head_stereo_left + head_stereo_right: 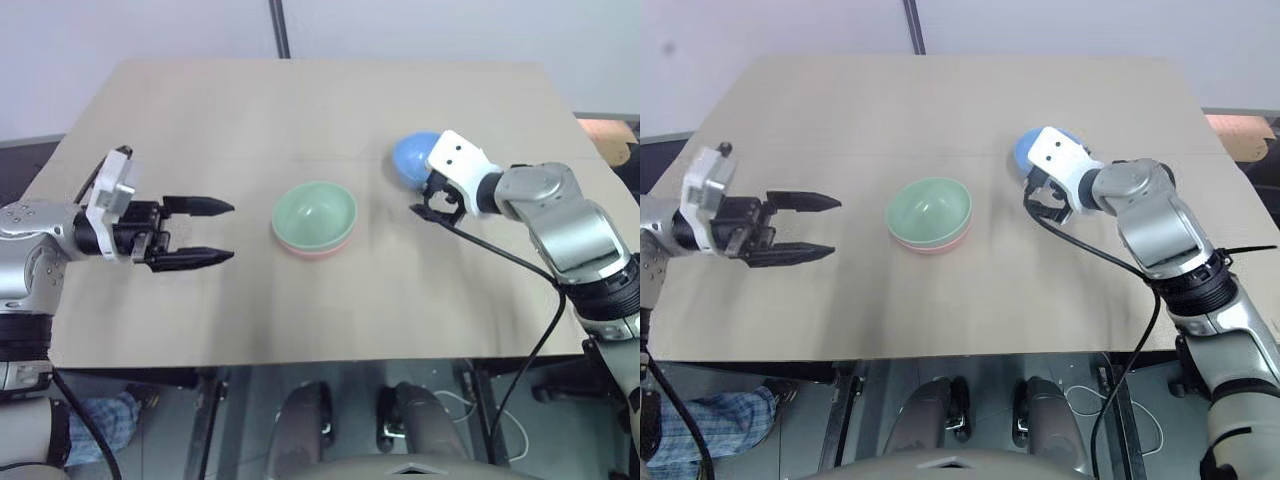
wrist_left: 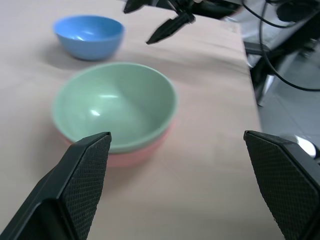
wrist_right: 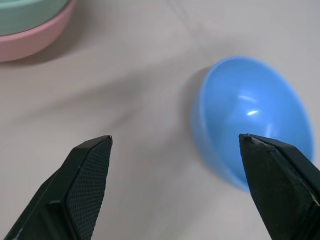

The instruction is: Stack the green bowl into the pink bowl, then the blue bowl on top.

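The green bowl (image 1: 315, 210) sits nested in the pink bowl (image 1: 312, 251) at the middle of the table. The pink bowl's rim peeks out beneath the green one. Behind them and to the right, the blue bowl (image 1: 408, 158) rests upright on the table by itself. My right gripper (image 1: 430, 205) hovers open just in front of the blue bowl, which lies partly between and beyond its fingers in the right wrist view (image 3: 255, 115). My left gripper (image 1: 230, 231) is open to the left of the stacked pair, pointing at it with nothing between its fingers.
The tan table (image 1: 300, 110) has bare surface all around the bowls. A black cable (image 1: 520, 265) runs from my right wrist over the table's front right. An orange object (image 1: 605, 135) lies just past the right edge.
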Controlling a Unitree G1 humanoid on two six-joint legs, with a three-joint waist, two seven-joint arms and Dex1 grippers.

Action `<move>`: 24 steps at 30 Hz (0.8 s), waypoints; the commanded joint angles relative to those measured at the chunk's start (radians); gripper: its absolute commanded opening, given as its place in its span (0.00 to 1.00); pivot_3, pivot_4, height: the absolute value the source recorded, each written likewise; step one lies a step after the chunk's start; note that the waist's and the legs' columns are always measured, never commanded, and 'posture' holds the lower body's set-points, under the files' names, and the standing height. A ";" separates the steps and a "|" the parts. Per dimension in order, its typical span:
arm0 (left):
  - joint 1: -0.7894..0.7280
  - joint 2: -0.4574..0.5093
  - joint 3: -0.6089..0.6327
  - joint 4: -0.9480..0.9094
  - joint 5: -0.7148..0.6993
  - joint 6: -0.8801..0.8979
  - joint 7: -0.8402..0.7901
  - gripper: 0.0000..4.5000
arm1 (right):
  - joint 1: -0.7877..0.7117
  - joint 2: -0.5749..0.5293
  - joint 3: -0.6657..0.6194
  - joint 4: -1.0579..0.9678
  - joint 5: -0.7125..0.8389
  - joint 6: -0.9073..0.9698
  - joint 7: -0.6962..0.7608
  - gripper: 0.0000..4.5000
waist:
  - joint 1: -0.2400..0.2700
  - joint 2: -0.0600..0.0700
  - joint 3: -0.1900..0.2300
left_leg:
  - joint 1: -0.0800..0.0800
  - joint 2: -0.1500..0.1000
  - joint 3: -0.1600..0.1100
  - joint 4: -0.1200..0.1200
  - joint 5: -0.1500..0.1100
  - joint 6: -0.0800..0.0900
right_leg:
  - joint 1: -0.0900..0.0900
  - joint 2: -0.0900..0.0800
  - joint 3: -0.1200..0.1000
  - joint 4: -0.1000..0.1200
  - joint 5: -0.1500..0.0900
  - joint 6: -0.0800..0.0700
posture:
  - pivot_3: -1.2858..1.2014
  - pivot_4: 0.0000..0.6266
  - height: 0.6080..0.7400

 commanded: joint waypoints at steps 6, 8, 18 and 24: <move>-0.052 -0.029 0.105 0.043 0.047 -0.037 0.100 1.00 | -0.108 0.072 0.048 0.178 -0.071 -0.176 0.013 0.98 | -0.001 0.000 0.000 | 0.000 0.000 0.000 0.000 0.000 0.000 | 0.000 0.000 0.000 0.000 0.001 -0.001 | 0.52 0.24 1.00; -0.049 -0.032 0.113 0.054 0.067 -0.056 0.116 1.00 | -0.120 0.094 0.053 0.223 -0.080 -0.197 0.015 0.98 | -0.001 0.000 0.000 | 0.000 0.000 0.000 0.000 0.000 0.000 | 0.000 0.000 0.000 0.000 0.001 -0.002 | 0.52 0.24 1.00; -0.047 -0.066 0.121 0.075 0.124 -0.103 0.154 1.00 | -0.217 0.225 0.018 0.669 -0.123 -0.380 -0.072 0.98 | -0.001 0.000 0.000 | 0.000 0.000 0.001 0.000 0.000 0.000 | 0.000 0.000 0.000 0.000 0.002 -0.004 | 0.52 0.24 1.00; -0.053 -0.073 0.115 0.078 0.133 -0.106 0.143 1.00 | -0.264 0.264 0.026 0.876 -0.147 -0.483 -0.058 0.69 | -0.005 0.000 0.000 | 0.000 0.000 0.001 -0.001 0.000 0.000 | 0.000 0.000 0.000 0.000 0.002 -0.004 | 0.52 0.24 1.00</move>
